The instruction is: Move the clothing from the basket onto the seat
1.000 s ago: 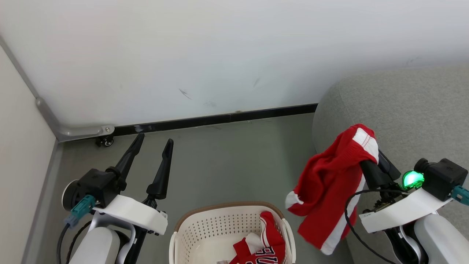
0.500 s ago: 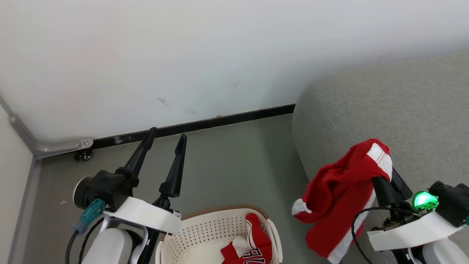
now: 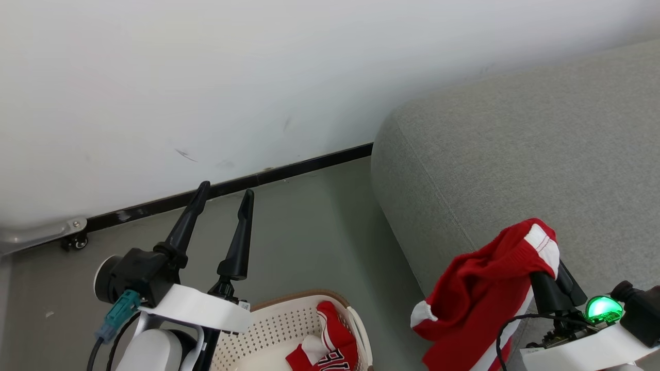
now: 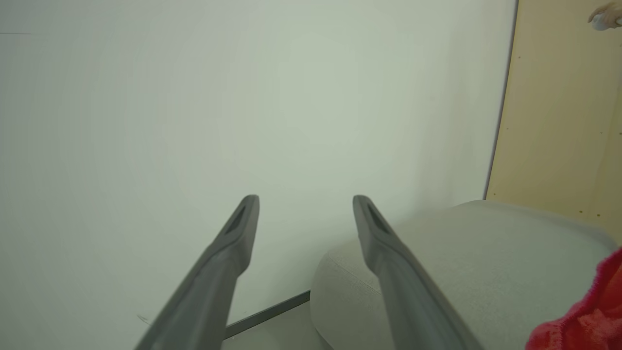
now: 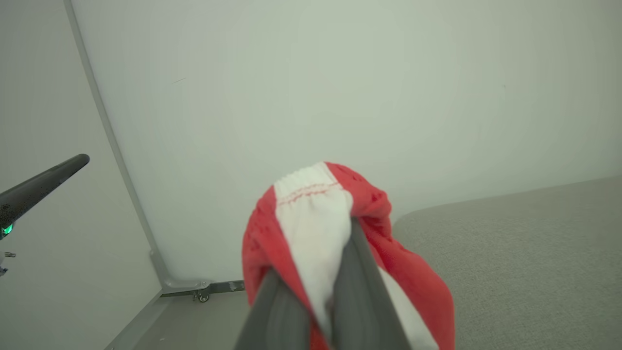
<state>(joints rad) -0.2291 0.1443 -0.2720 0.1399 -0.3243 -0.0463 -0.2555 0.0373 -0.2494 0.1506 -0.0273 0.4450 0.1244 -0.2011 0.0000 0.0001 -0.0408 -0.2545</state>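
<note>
Now, right gripper [image 3: 553, 281]: fingers pressed together on a fold of the red shorts [image 3: 479, 293], the white-edged band bunched over the tips; a green lamp [image 3: 598, 309] glows at the wrist.
Shorts: hanging in the air from that grip and draping down to the left of the fingers, at the near edge of the grey seat [image 3: 515, 144]. Whether any cloth brushes the cushion cannot be told.
Left gripper [image 3: 226, 189]: fingers spread wide and holding nothing, raised over the floor [image 3: 309, 232] and pointing toward the white wall [image 3: 258, 77] and its dark skirting strip [image 3: 319, 161].
Basket [image 3: 304, 295]: on the floor at the bottom of the head view, between the two arms, close by the left arm and apart from the seat.
Jersey [image 3: 335, 342]: crumpled inside the basket toward its right-hand side, red with white trim, dark lettering partly showing.
Seat: right of the basket, its rounded corner near the wall; in the left wrist view it lies beyond the spread fingers, with red cloth at the lower right corner.
</note>
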